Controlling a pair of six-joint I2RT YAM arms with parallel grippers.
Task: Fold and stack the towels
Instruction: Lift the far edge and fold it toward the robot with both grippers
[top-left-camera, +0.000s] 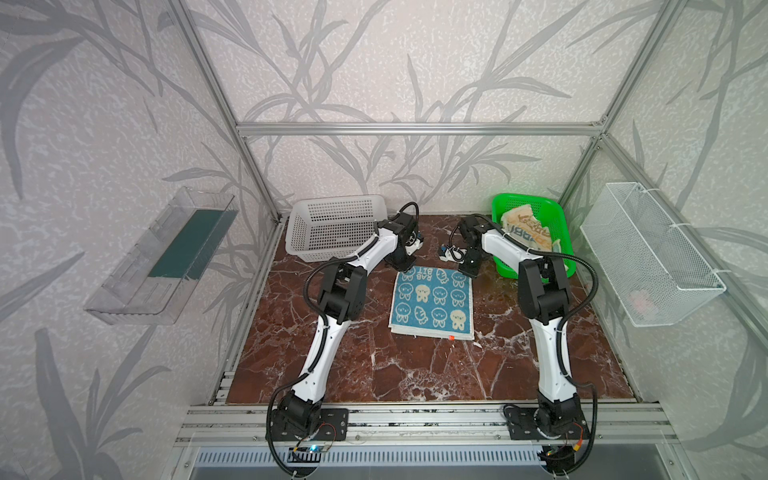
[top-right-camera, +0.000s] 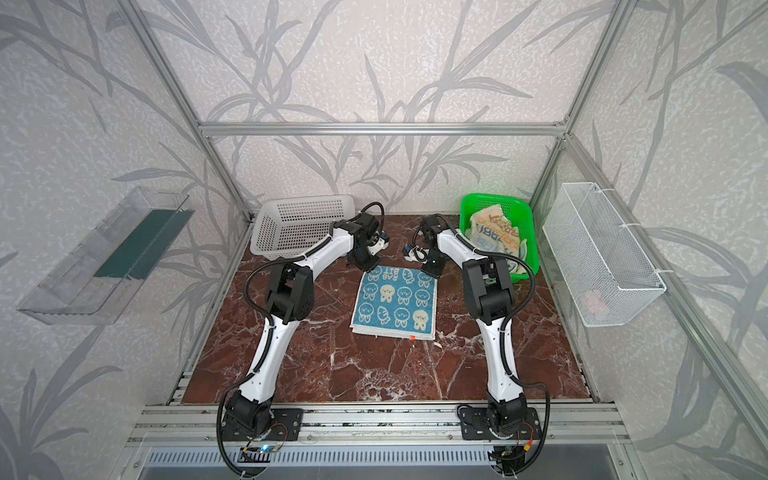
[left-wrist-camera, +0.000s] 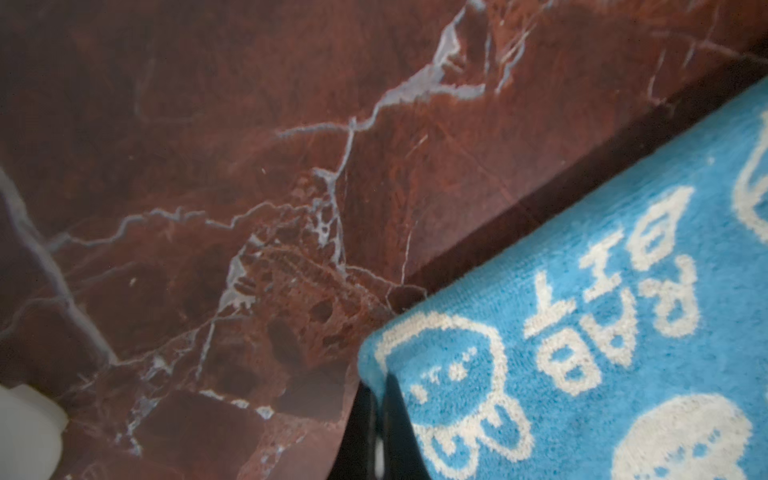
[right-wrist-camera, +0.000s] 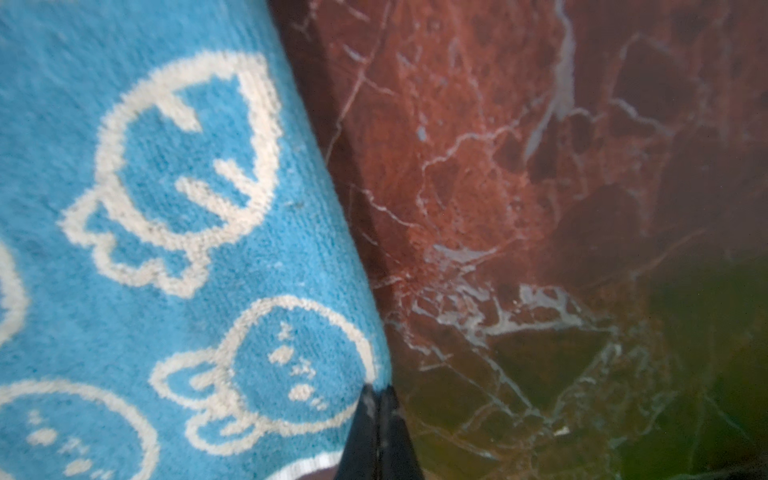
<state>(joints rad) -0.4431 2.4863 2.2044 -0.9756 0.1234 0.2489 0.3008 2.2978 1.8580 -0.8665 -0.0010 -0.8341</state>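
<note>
Two layers at least show along the near edge of the blue rabbit towel (top-left-camera: 432, 305) (top-right-camera: 395, 303), so I read it as folded. It lies flat around the middle of the table (top-left-camera: 374, 365), with its "RAB BIT" lettering along the far edge and a small red tag (top-left-camera: 451, 337) at its near right corner.

My left gripper (top-left-camera: 401, 266) (top-right-camera: 365, 266) is down at the towel's far left corner. In the left wrist view the black fingers (left-wrist-camera: 370, 432) are closed together with that corner of the towel (left-wrist-camera: 602, 332) pinched between them (left-wrist-camera: 380, 390). My right gripper (top-left-camera: 465, 272) (top-right-camera: 432, 270) is at the far right corner. The right wrist view shows its jaws fully together (right-wrist-camera: 376, 395) right on the towel's edge (right-wrist-camera: 145, 249), nipping the corner. The rest of the cloth lies on the table, between the two arms and nearer to me than both grippers.

Further out, a beige towel (top-left-camera: 528, 232) (top-right-camera: 496, 235) with printed lettering lies crumpled in the green basket (top-left-camera: 540, 199) (top-right-camera: 494, 196) at the table's far right corner, just behind the right arm. A paler cloth edge shows under it, and I cannot tell what that is. The white basket (top-left-camera: 336, 199) (top-right-camera: 307, 200) stands at the far left corner, behind the left arm
</note>
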